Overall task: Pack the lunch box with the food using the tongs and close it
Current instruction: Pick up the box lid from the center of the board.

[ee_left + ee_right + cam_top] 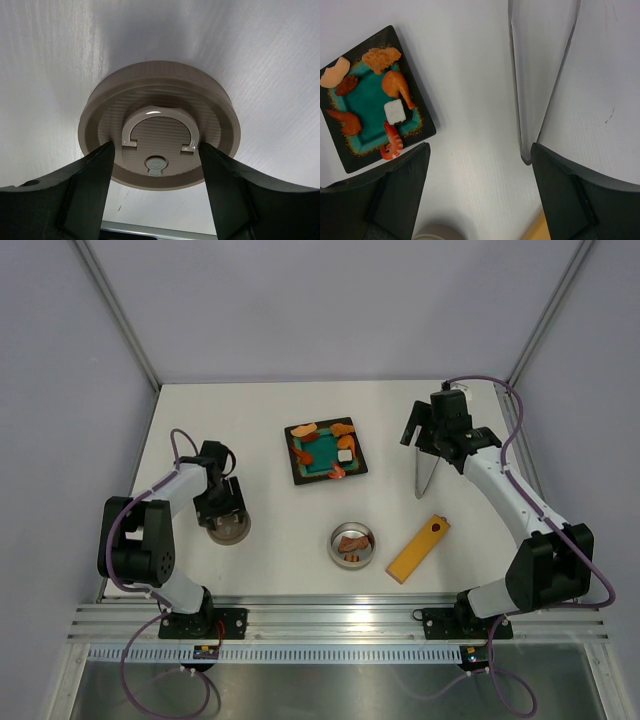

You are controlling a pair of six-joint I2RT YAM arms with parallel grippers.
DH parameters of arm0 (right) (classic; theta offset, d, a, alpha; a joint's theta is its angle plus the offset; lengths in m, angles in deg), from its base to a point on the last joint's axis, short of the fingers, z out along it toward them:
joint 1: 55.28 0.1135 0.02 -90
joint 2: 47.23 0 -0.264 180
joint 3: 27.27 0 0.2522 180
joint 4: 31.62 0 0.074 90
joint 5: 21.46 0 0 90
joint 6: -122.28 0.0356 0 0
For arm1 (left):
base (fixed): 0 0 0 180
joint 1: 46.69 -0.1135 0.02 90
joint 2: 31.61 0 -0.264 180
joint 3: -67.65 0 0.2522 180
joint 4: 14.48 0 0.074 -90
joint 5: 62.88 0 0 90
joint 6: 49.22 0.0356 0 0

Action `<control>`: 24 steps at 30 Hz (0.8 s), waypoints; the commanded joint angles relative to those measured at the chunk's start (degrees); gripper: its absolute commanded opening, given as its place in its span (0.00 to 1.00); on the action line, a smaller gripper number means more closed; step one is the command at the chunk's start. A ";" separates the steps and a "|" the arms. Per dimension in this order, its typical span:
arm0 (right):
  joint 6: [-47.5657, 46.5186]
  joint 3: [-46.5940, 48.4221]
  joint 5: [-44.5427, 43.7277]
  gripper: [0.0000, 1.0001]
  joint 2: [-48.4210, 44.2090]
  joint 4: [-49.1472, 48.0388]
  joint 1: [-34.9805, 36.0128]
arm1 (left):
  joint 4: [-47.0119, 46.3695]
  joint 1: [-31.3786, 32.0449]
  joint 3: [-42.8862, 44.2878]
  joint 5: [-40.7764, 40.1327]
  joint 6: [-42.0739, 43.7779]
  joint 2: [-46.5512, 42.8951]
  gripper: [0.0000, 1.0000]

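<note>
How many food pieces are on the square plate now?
7 on the plate: pale slice, brown piece, fried piece along one edge; drumstick and white cube in the middle; red piece and shrimp along another. None appears hidden.

On the desk there is one round metal lunch box, one grey-brown lid, one pair of slim silver tongs, one square black plate and one yellow-orange flat bar. The plate carries seven food pieces: one white cube, one shrimp, one drumstick and four other orange, red or brown bits. The lunch box holds what look like two brown pieces.
</note>
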 commanded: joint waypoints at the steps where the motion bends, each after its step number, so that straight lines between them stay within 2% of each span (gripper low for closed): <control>1: 0.47 -0.31 0.44 0.89 -2.73 -0.51 -0.04 | -1.08 -0.22 1.17 2.26 0.91 1.08 0.71; 6: 0.82 -1.19 0.88 0.90 -3.26 -0.86 -0.04 | -0.99 -0.13 1.26 1.73 0.82 1.17 0.70; 7: 0.91 -1.37 0.88 0.90 -3.44 -1.04 -0.04 | -0.99 -0.13 1.26 1.99 0.91 1.26 0.65; 8: 0.82 -1.37 0.88 0.90 -3.35 -1.04 -0.04 | -1.25 -0.13 1.17 2.25 1.00 1.17 0.56; 11: 0.91 -1.63 0.79 0.90 -3.53 -0.95 -0.04 | -1.34 -0.22 1.08 2.70 1.00 0.47 0.42; 12: 0.82 -1.72 0.79 0.90 -3.70 -0.86 -0.04 | -1.34 -0.14 0.91 2.70 0.91 0.03 0.35; 14: 0.91 -1.81 0.70 0.90 -4.23 -0.60 -0.04 | -1.60 -0.13 0.38 2.70 0.74 -2.33 0.30; 19: 0.47 -1.98 0.35 0.90 -5.81 -0.07 -0.04 | 0.14 1.35 1.60 2.61 0.47 -10.51 0.29; 24: 0.73 -2.60 0.87 0.90 -6.87 -0.07 -0.04 | 4.28 6.01 6.87 -2.48 0.56 -15.44 0.29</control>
